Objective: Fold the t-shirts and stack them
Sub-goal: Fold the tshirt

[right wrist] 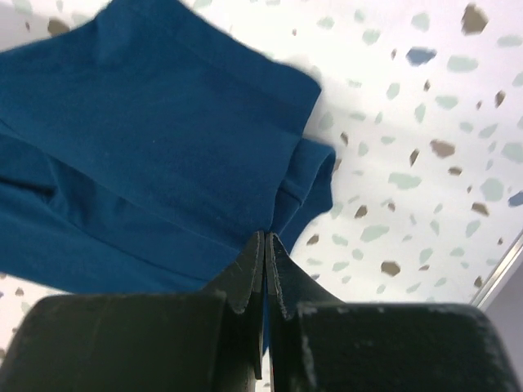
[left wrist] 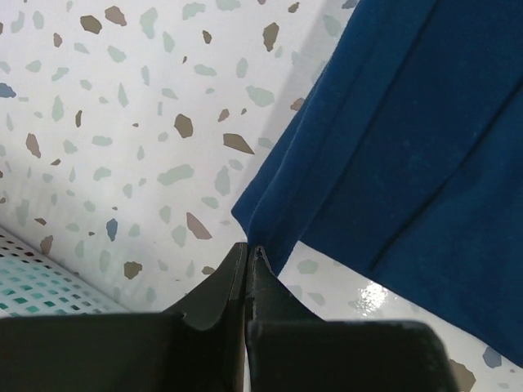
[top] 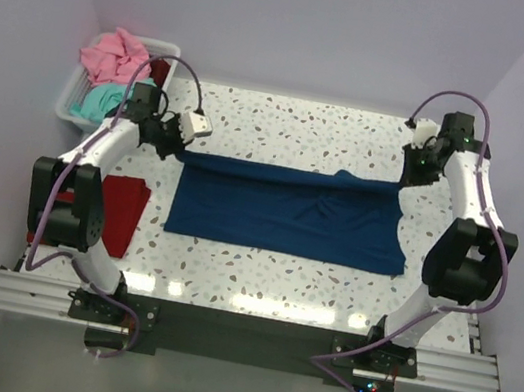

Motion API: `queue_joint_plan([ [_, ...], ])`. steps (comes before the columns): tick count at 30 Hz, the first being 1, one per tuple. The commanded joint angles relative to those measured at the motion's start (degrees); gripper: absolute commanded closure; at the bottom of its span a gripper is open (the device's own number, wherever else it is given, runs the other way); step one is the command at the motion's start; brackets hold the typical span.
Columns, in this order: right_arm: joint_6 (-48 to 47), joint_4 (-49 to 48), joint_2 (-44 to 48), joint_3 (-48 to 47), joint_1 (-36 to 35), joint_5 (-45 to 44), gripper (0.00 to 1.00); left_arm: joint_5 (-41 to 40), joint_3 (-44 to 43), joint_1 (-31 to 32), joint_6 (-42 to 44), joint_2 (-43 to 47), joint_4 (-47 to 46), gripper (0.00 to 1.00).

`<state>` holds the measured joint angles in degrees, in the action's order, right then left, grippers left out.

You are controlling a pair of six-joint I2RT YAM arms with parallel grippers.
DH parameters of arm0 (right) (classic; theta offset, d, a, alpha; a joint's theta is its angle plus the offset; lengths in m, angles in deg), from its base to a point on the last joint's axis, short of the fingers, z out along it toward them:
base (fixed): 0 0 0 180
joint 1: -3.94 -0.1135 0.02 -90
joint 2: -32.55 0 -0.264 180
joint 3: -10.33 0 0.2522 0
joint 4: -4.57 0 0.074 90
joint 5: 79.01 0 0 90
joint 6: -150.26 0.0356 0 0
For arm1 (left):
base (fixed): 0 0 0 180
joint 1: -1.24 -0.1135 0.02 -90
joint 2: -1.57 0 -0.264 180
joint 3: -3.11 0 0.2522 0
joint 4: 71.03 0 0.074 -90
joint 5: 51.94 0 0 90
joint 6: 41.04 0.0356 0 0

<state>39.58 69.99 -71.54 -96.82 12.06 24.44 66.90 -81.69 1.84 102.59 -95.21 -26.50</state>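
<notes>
The navy blue t-shirt [top: 284, 215] lies stretched across the middle of the table, its far edge drawn taut between both grippers. My left gripper [top: 177, 149] is shut on the shirt's far left corner; in the left wrist view the jaws [left wrist: 248, 249] pinch the tip of the cloth [left wrist: 409, 147]. My right gripper [top: 408, 176] is shut on the far right corner, and in the right wrist view the fabric [right wrist: 147, 131] runs in between the closed jaws [right wrist: 267, 237]. A dark red t-shirt [top: 122, 212] lies flat at the left edge. The pink [top: 112, 56] and teal [top: 106, 100] t-shirts sit in the basket.
The white plastic basket [top: 68, 96] stands on the table's far left corner; its mesh wall [left wrist: 33, 286] shows close beside my left gripper. Purple walls close in the speckled table [top: 285, 124] at the back and both sides. The arm bases stand at the near edge.
</notes>
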Motion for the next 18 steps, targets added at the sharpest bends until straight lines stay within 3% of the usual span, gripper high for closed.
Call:
queue_joint_plan([
  [1,-1.9,-0.2,4.9,3.8,0.6,-0.1,1.00,1.1,2.4,-0.6,4.0,3.3,-0.6,1.00],
  [18,-1.4,-2.3,12.6,19.6,0.6,-1.2,1.00,0.5,9.6,-0.6,8.1,5.6,0.9,1.00],
])
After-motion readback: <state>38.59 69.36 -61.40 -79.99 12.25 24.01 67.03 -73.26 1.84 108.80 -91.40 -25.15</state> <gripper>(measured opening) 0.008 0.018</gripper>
